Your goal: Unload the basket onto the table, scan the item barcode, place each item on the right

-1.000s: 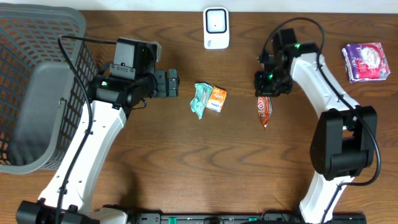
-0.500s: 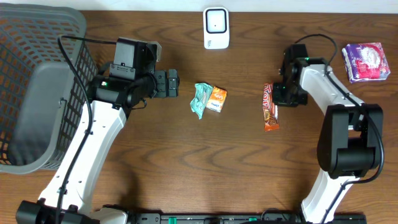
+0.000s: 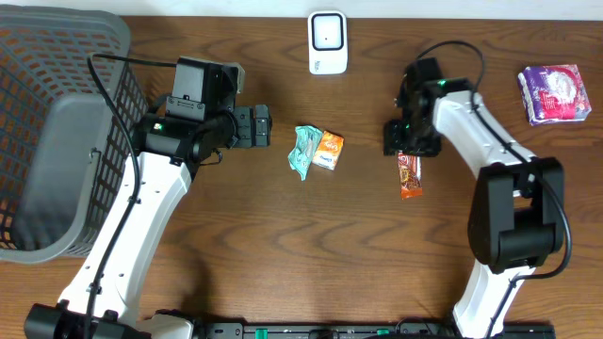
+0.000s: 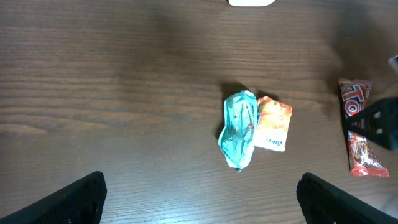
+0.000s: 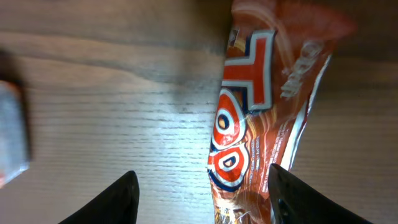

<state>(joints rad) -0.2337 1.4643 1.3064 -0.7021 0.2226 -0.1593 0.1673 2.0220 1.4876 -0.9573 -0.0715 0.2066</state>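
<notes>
Right gripper (image 5: 202,180) unclenched above the red snack bar (image 5: 261,93) flat on the table (image 5: 93,93) — left gripper (image 4: 202,180) likewise spread wide.

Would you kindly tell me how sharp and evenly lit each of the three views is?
Overhead: sharp and evenly lit, soft shadows on the table. Left wrist: teal packet crisp, far edge of the wood dimmer and softer. Right wrist: very close, a bright sheen on the wood, red wrapper glossy, a blurred grey shape at the left edge.
</notes>
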